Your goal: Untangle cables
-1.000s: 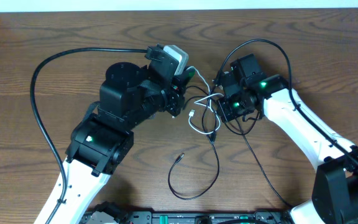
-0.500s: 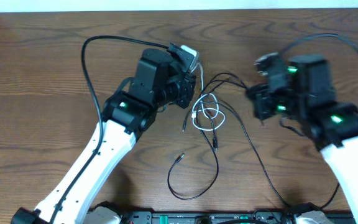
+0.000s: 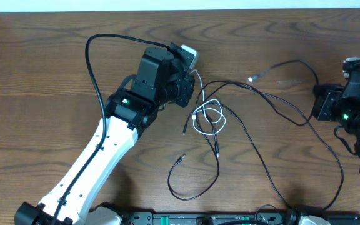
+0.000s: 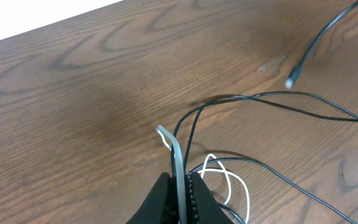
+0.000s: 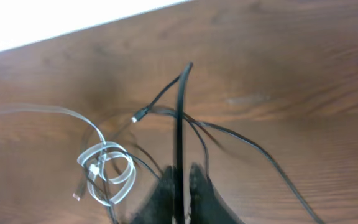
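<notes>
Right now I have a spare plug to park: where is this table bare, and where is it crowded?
Bare: the far-left corner of the brown wooden table, outside the left arm's thick black wire; also the far strip beyond the looped white cable. Crowded: the middle, where thin black cables cross it.

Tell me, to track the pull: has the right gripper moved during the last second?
Yes. Right gripper went rightward, away from the white cable coil, pulling a black cable.
</notes>
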You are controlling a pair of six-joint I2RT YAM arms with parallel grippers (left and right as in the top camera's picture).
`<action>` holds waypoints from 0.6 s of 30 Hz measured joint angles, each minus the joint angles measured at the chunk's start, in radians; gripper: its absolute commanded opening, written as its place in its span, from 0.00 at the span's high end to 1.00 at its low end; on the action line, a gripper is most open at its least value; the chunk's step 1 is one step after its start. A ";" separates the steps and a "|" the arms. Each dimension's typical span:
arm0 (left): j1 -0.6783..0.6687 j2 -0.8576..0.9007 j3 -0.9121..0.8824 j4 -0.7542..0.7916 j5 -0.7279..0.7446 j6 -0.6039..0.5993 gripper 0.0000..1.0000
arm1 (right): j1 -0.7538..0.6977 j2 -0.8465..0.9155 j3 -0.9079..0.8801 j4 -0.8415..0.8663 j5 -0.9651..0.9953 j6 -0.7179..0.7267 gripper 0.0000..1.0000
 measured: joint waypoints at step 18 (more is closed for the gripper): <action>0.001 -0.166 0.000 0.013 0.000 0.000 0.92 | 0.149 0.245 0.000 0.041 -0.174 -0.037 0.19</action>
